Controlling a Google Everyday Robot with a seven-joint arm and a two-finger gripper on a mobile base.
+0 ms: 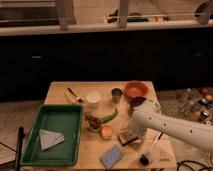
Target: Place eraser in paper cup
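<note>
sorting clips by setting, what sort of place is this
Probably a robot test lab: a small wooden table crowded with props such as a green tray and paper cup, dark cabinets under windows behind, and the robot's claw low over the table's near side.

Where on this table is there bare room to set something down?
Bare wood: back-left corner of the table, behind the tray; front strip between tray and blue pad. Crowded: the middle, paper cup to eraser, where the gripper sits.
</note>
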